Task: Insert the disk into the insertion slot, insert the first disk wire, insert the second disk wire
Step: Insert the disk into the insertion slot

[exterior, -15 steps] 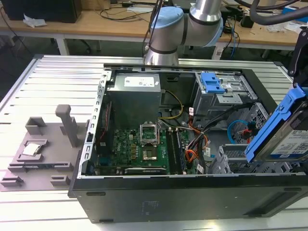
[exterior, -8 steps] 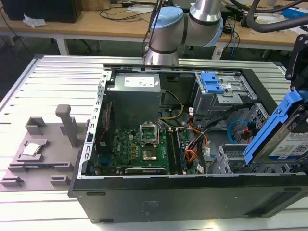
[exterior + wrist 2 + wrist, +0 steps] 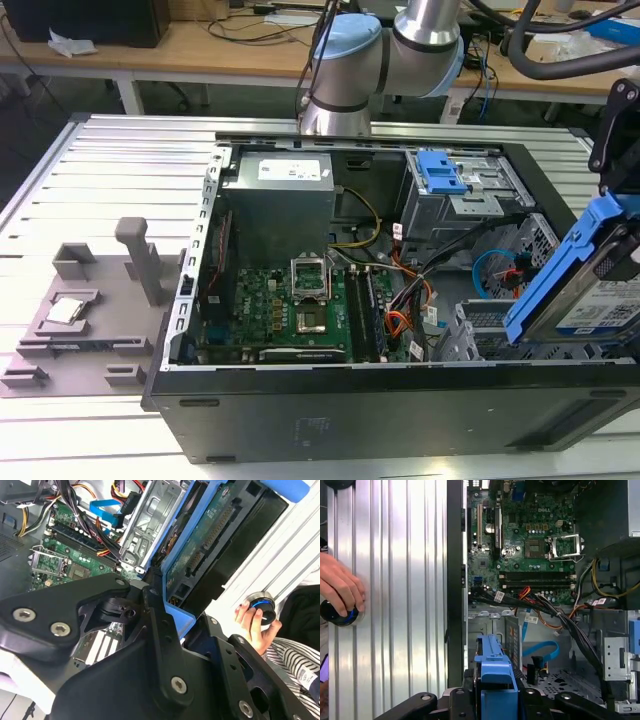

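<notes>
Ribbed metal counter with an open PC case lying on it. End effector was clamped on the disk, tilted just above the insertion slot. I'd level it, square it with the bay, and dodge those orange cables.

Cables crowd beside the insertion slot — open room above the motherboard.
</notes>
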`<state>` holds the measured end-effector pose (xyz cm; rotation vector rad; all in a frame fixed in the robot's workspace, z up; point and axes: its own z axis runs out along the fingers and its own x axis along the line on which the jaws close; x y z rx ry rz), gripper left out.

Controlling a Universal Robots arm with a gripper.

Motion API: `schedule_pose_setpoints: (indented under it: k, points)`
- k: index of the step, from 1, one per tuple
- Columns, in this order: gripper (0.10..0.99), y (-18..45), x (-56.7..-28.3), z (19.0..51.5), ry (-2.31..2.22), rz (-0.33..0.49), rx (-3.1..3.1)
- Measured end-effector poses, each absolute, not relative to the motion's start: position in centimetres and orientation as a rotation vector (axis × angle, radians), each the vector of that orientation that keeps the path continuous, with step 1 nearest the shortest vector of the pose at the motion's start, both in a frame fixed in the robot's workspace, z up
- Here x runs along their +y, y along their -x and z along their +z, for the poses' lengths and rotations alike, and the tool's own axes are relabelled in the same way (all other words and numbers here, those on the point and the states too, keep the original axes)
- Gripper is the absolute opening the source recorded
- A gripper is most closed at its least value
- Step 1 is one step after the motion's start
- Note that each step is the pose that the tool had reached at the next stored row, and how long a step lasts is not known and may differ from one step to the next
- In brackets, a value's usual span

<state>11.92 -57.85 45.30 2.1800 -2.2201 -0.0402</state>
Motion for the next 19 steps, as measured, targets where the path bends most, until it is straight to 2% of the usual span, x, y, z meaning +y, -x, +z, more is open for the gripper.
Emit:
schedule_pose_setpoints:
  k: [19]
  points:
    - [0.369,-11.4,-56.8,44.8,-2.18,-0.04,-2.22]
